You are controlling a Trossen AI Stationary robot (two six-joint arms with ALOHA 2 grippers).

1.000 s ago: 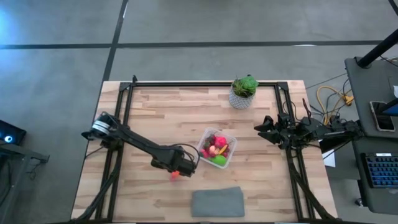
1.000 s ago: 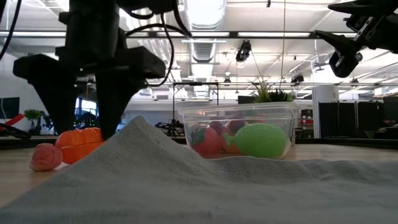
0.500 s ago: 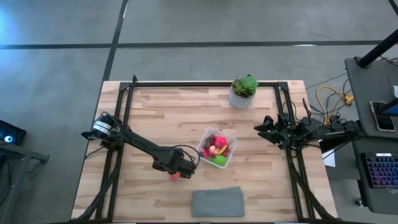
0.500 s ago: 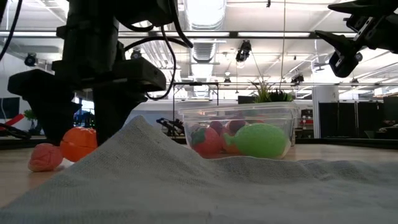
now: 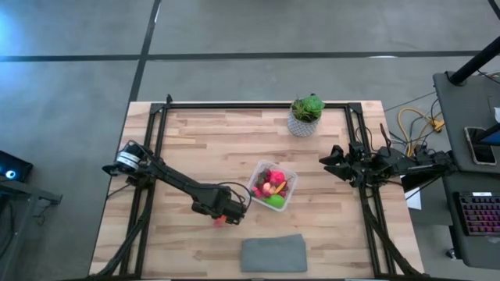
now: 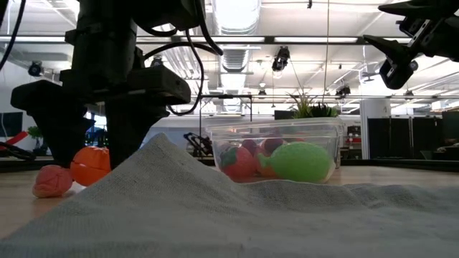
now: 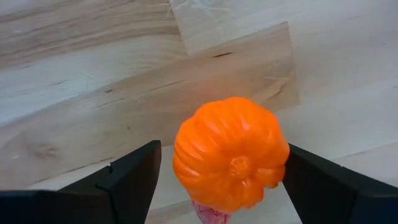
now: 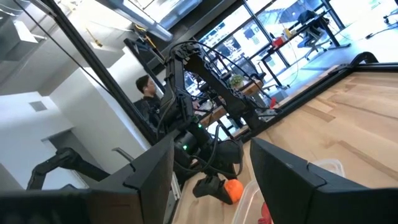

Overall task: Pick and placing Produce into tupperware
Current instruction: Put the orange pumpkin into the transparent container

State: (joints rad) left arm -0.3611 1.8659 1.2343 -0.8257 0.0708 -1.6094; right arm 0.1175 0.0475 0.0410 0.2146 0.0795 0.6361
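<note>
so the left claw point(image 7: 217, 177) is down over the small ribbed orange plastic pumpkin point(image 7: 231, 153), fingers apart and straddling it with a gap on one side only, not clamped on it yet. the pumpkin sits on the pale wooden plank surface point(image 5: 203, 148), just beside the clear square plastic tub with rounded corners point(image 5: 290, 197), on its left-edge side, toward the front edge. a little bumpy pink-red berry piece point(image 6: 52, 180) is right next to the pumpkin, close enough that i can't tell if they touch. what i'd worry about: the pumpkin is glossy, rounded and hard-looking, so if the fingers close off-centre it could squirt out sideways and roll, or the berry could get pinched or knocked away. the tub already holds a smooth green piece point(image 6: 300, 161) and some red and pink ones, and its thin wall looks light, so bumping it on the way over could shove it. the soft grey rectangular cloth point(image 5: 273, 254) lies near the front edge, laid out mostly flat. the right claw point(image 5: 331, 161) waits at the right edge, raised, fingers apart and holding nothing.
</note>
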